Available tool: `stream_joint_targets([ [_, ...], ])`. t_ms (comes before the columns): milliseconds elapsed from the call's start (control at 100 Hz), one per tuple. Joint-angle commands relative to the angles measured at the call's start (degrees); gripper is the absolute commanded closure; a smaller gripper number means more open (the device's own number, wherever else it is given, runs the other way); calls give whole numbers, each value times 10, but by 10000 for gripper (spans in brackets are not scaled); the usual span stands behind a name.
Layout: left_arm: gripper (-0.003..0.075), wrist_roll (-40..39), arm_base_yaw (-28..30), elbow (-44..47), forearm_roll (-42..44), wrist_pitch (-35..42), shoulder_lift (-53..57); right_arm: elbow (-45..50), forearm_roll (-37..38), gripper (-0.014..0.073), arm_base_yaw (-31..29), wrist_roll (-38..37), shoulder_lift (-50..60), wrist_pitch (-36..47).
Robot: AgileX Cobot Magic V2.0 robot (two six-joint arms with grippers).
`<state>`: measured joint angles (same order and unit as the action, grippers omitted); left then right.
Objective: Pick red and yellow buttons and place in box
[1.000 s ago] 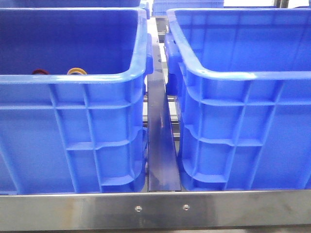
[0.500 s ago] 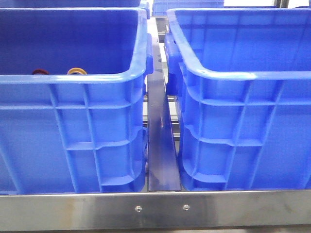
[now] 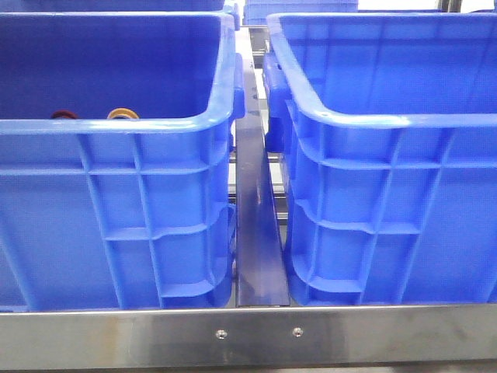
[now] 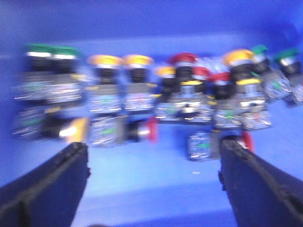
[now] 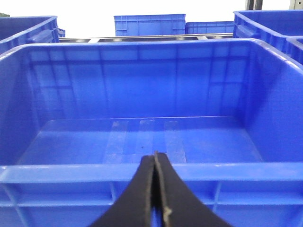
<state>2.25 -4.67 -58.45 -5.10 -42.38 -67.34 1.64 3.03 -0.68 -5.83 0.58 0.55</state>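
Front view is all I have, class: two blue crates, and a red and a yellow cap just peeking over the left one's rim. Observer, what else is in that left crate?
Observer: Many push buttons in a rough row on its floor, with green, yellow and red caps; the left wrist view is blurred.
Operator: Is the left gripper holding one?
Observer: No. The left gripper is open, fingers wide apart above the buttons, nothing between them.
Operator: And the right crate, anything inside?
Observer: The right wrist view shows the crate's floor bare, no buttons.
Operator: The right gripper?
Observer: The right gripper is shut, fingers pressed together, just outside that crate's near rim.
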Motion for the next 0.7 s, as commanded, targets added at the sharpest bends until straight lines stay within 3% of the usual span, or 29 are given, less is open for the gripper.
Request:
stream_joint_targets([
  [0,167,2,-14,-63,-10,-20,-46,2,5,696,-2,0,12,49],
  [200,167,-8,-27,-174,-10,-118,-177,2,5,696,-2,0,12,49],
  [690,167,-12,-27,-300,-22,-153,-358,2,5,696,-2,0,12,49],
])
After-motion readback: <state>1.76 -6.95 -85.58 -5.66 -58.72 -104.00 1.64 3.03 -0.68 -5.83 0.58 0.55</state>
